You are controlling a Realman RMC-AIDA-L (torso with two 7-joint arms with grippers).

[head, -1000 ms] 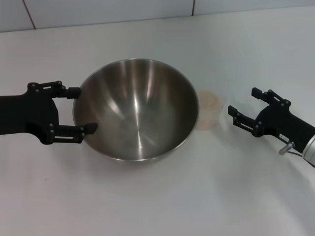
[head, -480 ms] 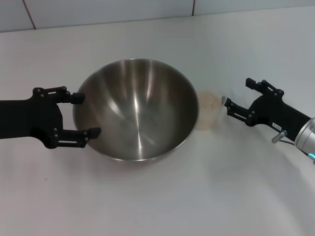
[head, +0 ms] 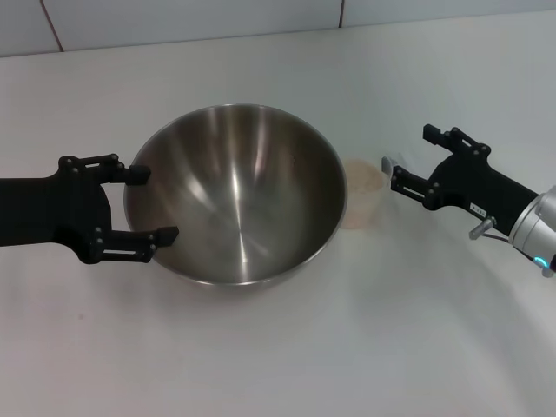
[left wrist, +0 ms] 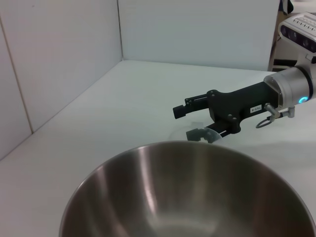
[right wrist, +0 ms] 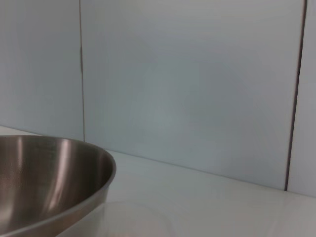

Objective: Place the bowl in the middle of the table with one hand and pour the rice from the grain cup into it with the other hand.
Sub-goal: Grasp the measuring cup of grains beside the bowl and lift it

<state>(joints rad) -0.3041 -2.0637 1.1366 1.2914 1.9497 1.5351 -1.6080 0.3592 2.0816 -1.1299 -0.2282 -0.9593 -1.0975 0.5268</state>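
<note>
The left gripper [head: 148, 204], black and two-fingered, is seen in the head view at the left side of the white smooth surface [head: 261, 365]. Its fingers are spread wide, one finger tip at the far-left part of the rim of the large round stainless-steel bowl [head: 236, 193] and the other over the near-left part of the bowl's inside; nothing is clamped between them. Whether the finger tips actually touch the metal cannot be told.

The right gripper [head: 407, 165], also black and two-fingered, is carried on a silver-and-white arm entering from the right edge of the surface. Its fingers are parted and point toward the small translucent whitish plastic grain cup [head: 361, 193]. The nearer finger tip lies just beside the cup's right side, and the cup is not enclosed. In the left wrist view the same gripper [left wrist: 190, 118] is shown beyond the bowl's rim [left wrist: 197, 148], fingers apart.

The bowl is shown upright near the middle of the surface, its shiny brushed inside without contents. The cup stands upright just beside the bowl's right wall, and pale off-white rice [head: 360, 177] is visible inside it. In the right wrist view part of the bowl's wall [right wrist: 49, 182] is seen, with the cup's faint rim [right wrist: 128, 222] below it.
</note>
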